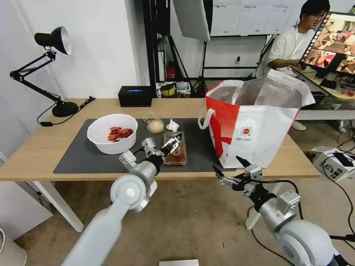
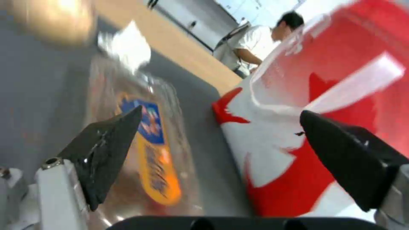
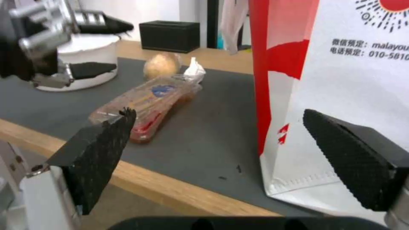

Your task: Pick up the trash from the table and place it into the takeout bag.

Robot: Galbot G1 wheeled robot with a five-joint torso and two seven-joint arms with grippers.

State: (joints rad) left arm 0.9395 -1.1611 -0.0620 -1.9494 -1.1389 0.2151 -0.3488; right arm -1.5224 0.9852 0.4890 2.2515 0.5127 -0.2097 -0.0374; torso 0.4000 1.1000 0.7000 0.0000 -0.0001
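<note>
1. Studio room with white walls; long light-wood table (image 1: 40, 147) carrying a dark grey mat (image 1: 74, 159); desk lamp (image 1: 55, 40) at the far left corner, black box (image 1: 135, 96) at the far edge.
2. Toward the mat's left end: white bowl (image 1: 112, 133) holding red shell scraps, untouched.
3. Mid-mat, toward its far edge: small clear bag (image 1: 155, 125) with a beige lump, crumpled tissue (image 1: 172, 125) just beside it.
4. Mid-mat, toward the near edge: clear plastic tray (image 1: 177, 155), lying flat with food bits inside.
5. Left gripper (image 1: 171, 144) poised over the tray's far end, jaws spread and empty, apparently lined up for a grasp.
6. Right of the tray: takeout bag (image 1: 259, 129) standing upright on the mat's right end, mouth wide open, likely for drops from above; near loop handle hanging toward the tray, a possible snag.
7. Right gripper (image 1: 227, 168) parked just off the table's near edge in front of the bag, jaws spread, holding nothing.
</note>
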